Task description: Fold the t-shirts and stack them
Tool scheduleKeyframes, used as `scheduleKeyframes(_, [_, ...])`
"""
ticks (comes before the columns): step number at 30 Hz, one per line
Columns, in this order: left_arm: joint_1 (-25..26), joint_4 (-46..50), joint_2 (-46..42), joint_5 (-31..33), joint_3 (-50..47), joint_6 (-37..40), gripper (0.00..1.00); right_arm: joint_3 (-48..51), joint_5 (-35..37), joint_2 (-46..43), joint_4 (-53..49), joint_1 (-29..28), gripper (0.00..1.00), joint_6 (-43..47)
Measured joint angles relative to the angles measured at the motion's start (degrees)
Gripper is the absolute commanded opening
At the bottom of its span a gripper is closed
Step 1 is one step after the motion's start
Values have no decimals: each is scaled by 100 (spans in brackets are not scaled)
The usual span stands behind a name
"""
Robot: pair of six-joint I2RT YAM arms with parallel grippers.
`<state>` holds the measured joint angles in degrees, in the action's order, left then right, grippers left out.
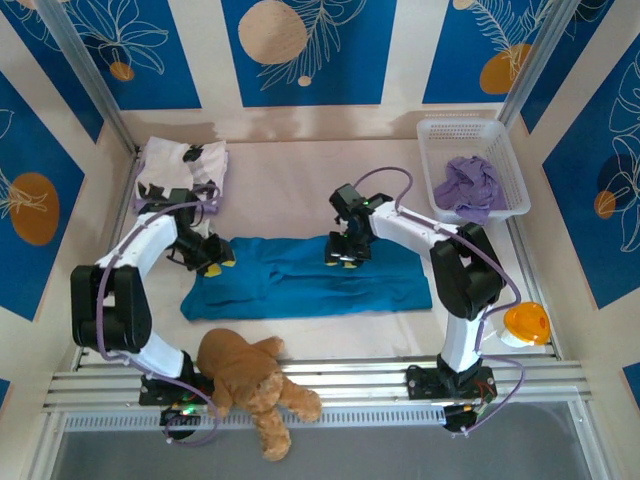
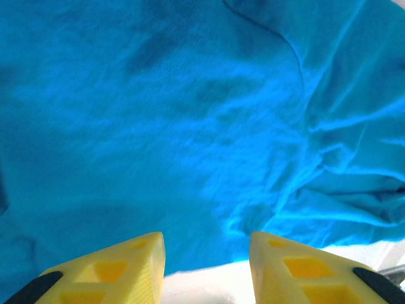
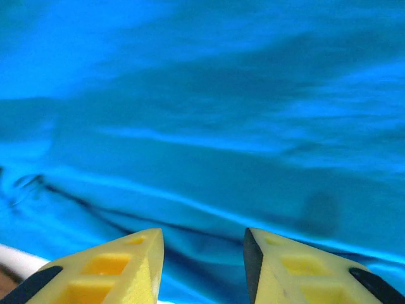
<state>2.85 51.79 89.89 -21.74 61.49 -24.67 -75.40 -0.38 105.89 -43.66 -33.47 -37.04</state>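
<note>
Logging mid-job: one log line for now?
left gripper: open, above teal t-shirt | right gripper: open, above it | held: nothing

One teal t-shirt (image 1: 300, 285); one blotched white t-shirt (image 1: 165, 165); one lavender bundle (image 1: 470, 185); one basket (image 1: 470, 128); one teddy bear (image 1: 245, 375).

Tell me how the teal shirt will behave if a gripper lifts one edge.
The teal shirt probably sags and stretches out: its wrinkles suggest soft, floppy cloth. It seems folded over, so layers may slide apart. Likely light.
</note>
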Motion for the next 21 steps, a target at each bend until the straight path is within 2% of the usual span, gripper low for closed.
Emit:
scheduleKeyframes(9, [175,-1150,702,-116,-251,-601,40,833,-7,4,560,684,40,-221])
scheduleKeyframes(15, [398,-1600,1110,-229,-341,-848,41,1134,-142,-149,813,885,40,-273])
scheduleKeyframes(21, [785,-1676,1727,-474,350,-997,41,1646,-107,-586,850,1095,40,-273])
